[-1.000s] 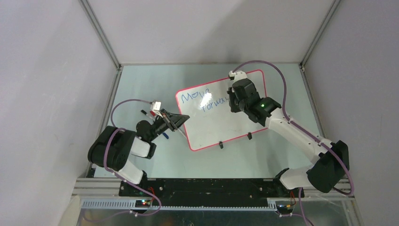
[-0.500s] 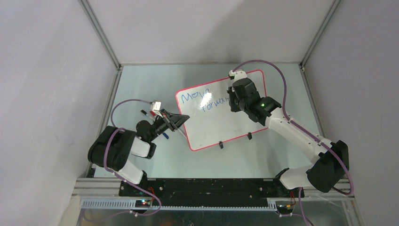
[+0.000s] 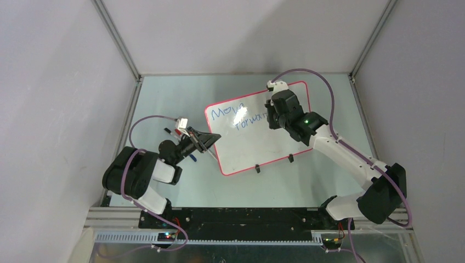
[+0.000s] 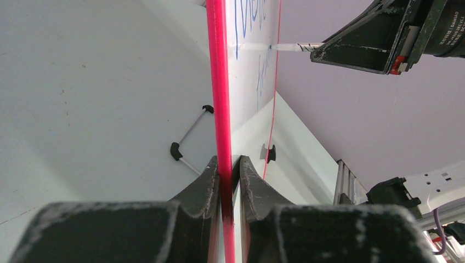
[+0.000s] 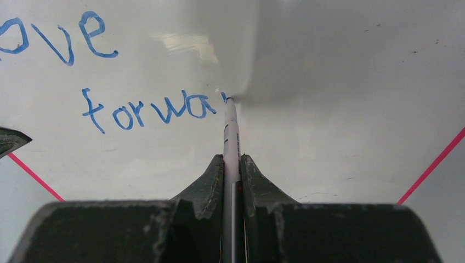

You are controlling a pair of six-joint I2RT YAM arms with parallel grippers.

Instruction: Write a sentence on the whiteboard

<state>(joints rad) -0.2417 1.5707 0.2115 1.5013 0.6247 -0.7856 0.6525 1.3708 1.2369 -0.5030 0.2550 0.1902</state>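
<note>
**Whiteboard mid-sentence, both grippers clamped**

The whiteboard (image 3: 257, 134) sits at the middle of the pale green table (image 3: 175, 93), skewed so its left end is nearer the arms than its right end. It is a glossy white rectangle with rounded corners and a thin red-pink frame. A bright glare patch shows near the upper left. Two small black clip feet (image 3: 257, 168) sit on its near long edge.

The sentence (image 5: 148, 109) is in blue marker at the board's upper left and is only partly written. "Move" is on the top line, and "forwa" is on a second line set lower and to the right. The rest of the board is blank white with a few faint specks.

The left gripper (image 4: 226, 164) has its jaws pinched on the board's red frame at the left short edge. The right gripper (image 5: 232, 161) is over the board's upper right, jaws closed tight on a white marker (image 5: 231, 137). The marker tip touches the surface just right of the last "a", where a small stroke has started.
</note>
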